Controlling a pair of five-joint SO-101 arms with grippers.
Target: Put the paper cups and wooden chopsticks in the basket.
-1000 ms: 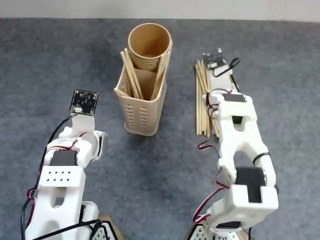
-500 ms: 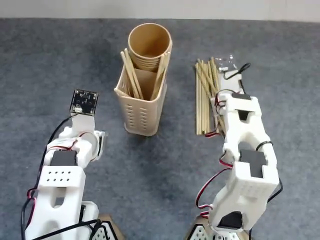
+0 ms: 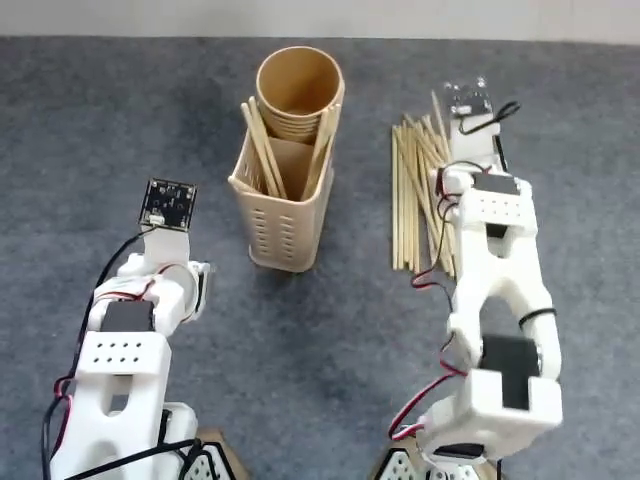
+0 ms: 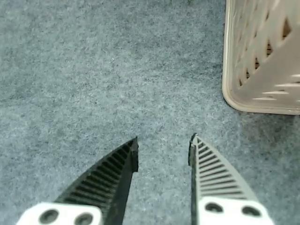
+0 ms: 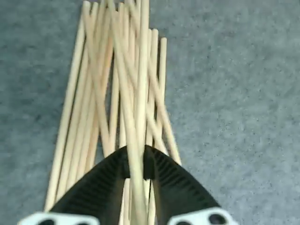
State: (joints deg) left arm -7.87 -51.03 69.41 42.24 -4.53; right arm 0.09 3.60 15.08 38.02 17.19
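One by one, went through the views. Found the right gripper (image 5: 136, 164) clenched on one or two of the loose chopsticks (image 5: 112, 70), fingertips nearly together with the wood pinched between them; could not tell the exact count. Saw the pinched wood running on top of the others and crossing them at a slight angle. Could not tell whether lifted clear or resting on the pile. Saw the others lying flat on the grey carpet (image 5: 234, 93), mostly side by side, a few crossed over one another.

From the high view, placed that pile on the right arm's side of the basket (image 3: 285, 225), near it but apart, with a strip of bare carpet between. Saw the right arm (image 3: 495, 260) stretched out over the pile's edge farthest from the basket.

Found the basket upright, tall and beige, with slotted walls and a divider across its middle. Saw the paper cups (image 3: 298, 85) nested in the far compartment, rising well above the rim. Saw a few standing sticks (image 3: 262, 150) in the near compartment, leaning against both side walls.

Found the left gripper (image 4: 163, 150) released, fingers spread apart over bare carpet with nothing between them, just beside a corner of the basket and not touching it
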